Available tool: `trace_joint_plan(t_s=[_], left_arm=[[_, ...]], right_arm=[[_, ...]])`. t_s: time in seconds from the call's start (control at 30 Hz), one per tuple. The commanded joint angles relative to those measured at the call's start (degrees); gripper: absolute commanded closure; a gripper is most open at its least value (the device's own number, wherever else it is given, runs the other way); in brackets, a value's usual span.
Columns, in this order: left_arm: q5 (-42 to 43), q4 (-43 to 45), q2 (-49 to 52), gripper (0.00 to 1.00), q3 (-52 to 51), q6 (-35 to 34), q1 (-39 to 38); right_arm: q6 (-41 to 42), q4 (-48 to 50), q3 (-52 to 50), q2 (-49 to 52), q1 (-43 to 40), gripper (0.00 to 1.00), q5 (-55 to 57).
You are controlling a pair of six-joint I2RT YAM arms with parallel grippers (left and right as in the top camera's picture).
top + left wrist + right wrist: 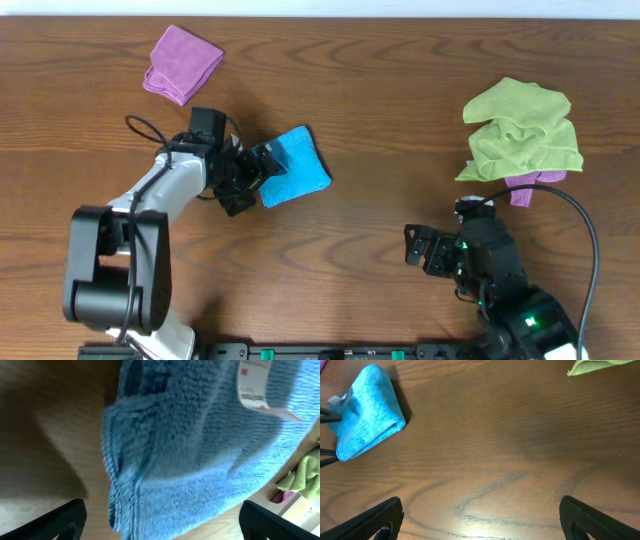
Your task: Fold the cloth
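A folded blue cloth [296, 166] lies on the wooden table left of centre. It fills the left wrist view [200, 455], its layered edge facing the camera, a white label [255, 385] on top. It also shows in the right wrist view [366, 419]. My left gripper [252, 178] is open at the cloth's left edge, its fingers wide apart and holding nothing [162, 522]. My right gripper [425, 249] is open and empty above bare table at the lower right [480, 520].
A folded purple cloth [181, 63] lies at the back left. A crumpled green cloth [522, 130] sits at the right on top of a purple one [528, 184]. A black cable [580, 215] runs by the right arm.
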Motion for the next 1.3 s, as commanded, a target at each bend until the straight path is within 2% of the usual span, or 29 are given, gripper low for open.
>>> trace_joint_plan(t_s=[0.0,0.07,0.17,0.27,0.3,0.37,0.57,0.77,0.9,1.03,1.27], left_arm=[[2.1,1.7,2.4,0.00,-0.5,-1.8,-0.9],[2.1,3.3,2.9,0.00,-0.5,-3.3,-1.4],[1.1,5.5,3.0,0.19,-0.5,-3.7,-2.5],[0.2,7.8,3.0,0.52,-0.5,-3.8,-3.8],[0.1,9.0,3.0,0.69,-0.5,-3.8,-4.2],[0.1,11.2,3.0,0.94,-0.5,-3.9,-4.5],[0.9,18.6,2.1,0.94,3.2,-6.1,-3.1],[-4.9,13.2,1.4,0.94,22.5,-6.1,2.4],[-10.6,12.1,1.4,0.94,30.8,-5.9,5.4],[-16.5,13.0,1.4,0.94,33.2,-5.8,7.0],[-26.8,17.8,3.6,0.94,33.2,1.5,8.4]], right_arm=[[1.0,-0.2,-0.3,0.0,-0.2,0.01,0.2],[1.0,-0.2,-0.3,0.0,-0.2,0.01,0.2],[1.0,-0.2,-0.3,0.0,-0.2,0.01,0.2],[1.0,-0.2,-0.3,0.0,-0.2,0.01,0.2],[1.0,-0.2,-0.3,0.0,-0.2,0.01,0.2],[1.0,-0.2,-0.3,0.0,-0.2,0.01,0.2],[1.0,-0.2,-0.3,0.0,-0.2,0.01,0.2],[1.0,-0.2,-0.3,0.0,-0.2,0.01,0.2],[1.0,-0.2,-0.3,0.0,-0.2,0.01,0.2],[1.0,-0.2,-0.3,0.0,-0.2,0.01,0.2],[1.0,-0.2,-0.3,0.0,-0.2,0.01,0.2]])
